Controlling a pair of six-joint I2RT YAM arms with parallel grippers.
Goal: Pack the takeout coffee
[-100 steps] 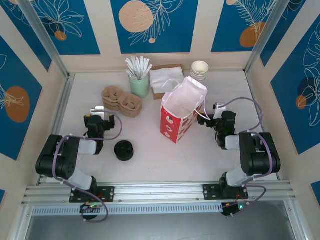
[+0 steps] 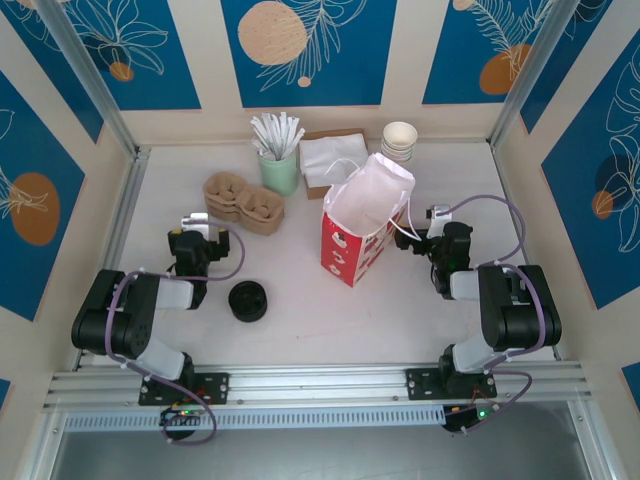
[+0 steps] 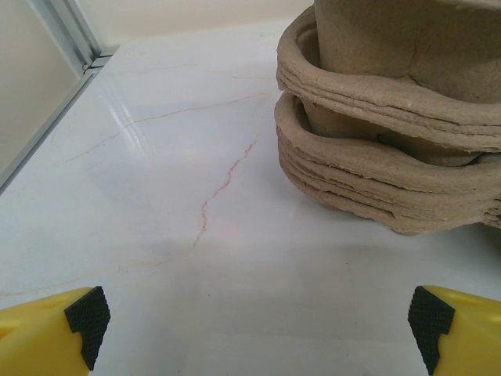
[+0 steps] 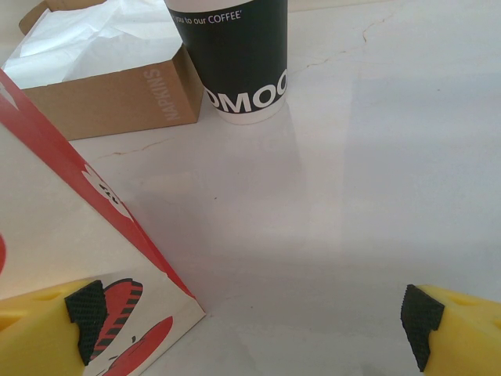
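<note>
The takeout coffee [image 2: 248, 300] stands on the table in front of the left arm; from above I see its round black lid, and its sides are hidden. The red-and-white paper bag [image 2: 362, 225] stands open at mid-table, and its lower corner [image 4: 70, 235] fills the left of the right wrist view. My left gripper [image 2: 195, 222] rests open, farther back than the coffee and to its left, pointing at the pulp carriers; nothing is between its fingers [image 3: 257, 329]. My right gripper [image 2: 432, 215] sits open just right of the bag, holding nothing [image 4: 254, 321].
A stack of brown pulp cup carriers [image 2: 243, 201] [image 3: 391, 117] lies ahead of the left gripper. At the back stand a mint cup of white sticks [image 2: 279, 160], a napkin box [image 2: 330, 160] [image 4: 102, 70] and stacked lidless cups [image 2: 400, 140], dark-sided with printed lettering [image 4: 235, 55].
</note>
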